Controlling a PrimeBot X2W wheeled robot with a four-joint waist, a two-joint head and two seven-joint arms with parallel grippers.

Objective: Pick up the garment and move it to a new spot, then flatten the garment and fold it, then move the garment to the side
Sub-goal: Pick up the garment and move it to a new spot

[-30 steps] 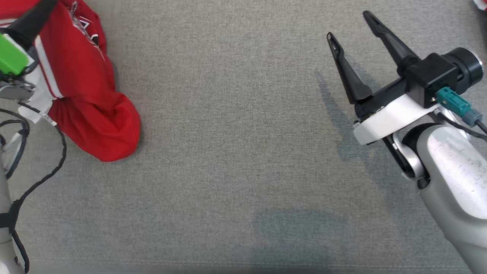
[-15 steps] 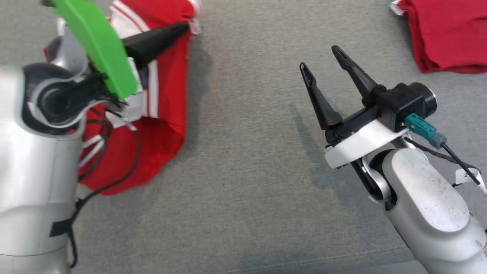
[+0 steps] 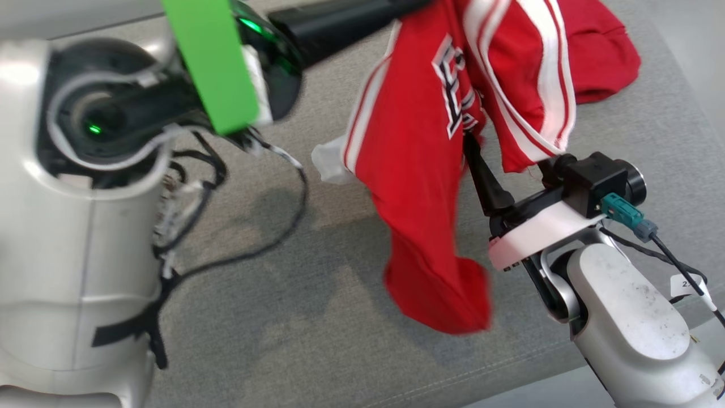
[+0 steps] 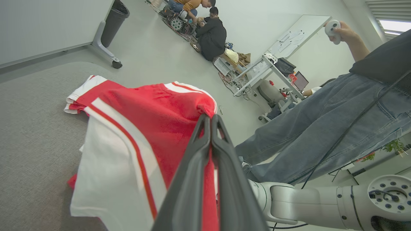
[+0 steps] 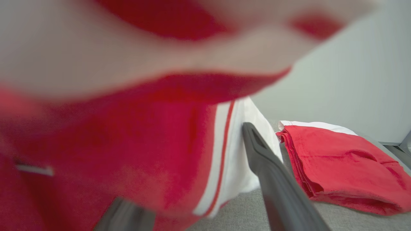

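garment (image 3: 419,170) hangs crumpled, red with white stripes.

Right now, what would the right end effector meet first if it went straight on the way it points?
The garment, which hangs across the open fingers of the right end effector; it may be touching them.

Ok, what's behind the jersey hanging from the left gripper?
The right gripper, open: the red jersey covers the tips of its fingers in the head view. Farther back a folded red garment lies on the grey surface, partly covered.
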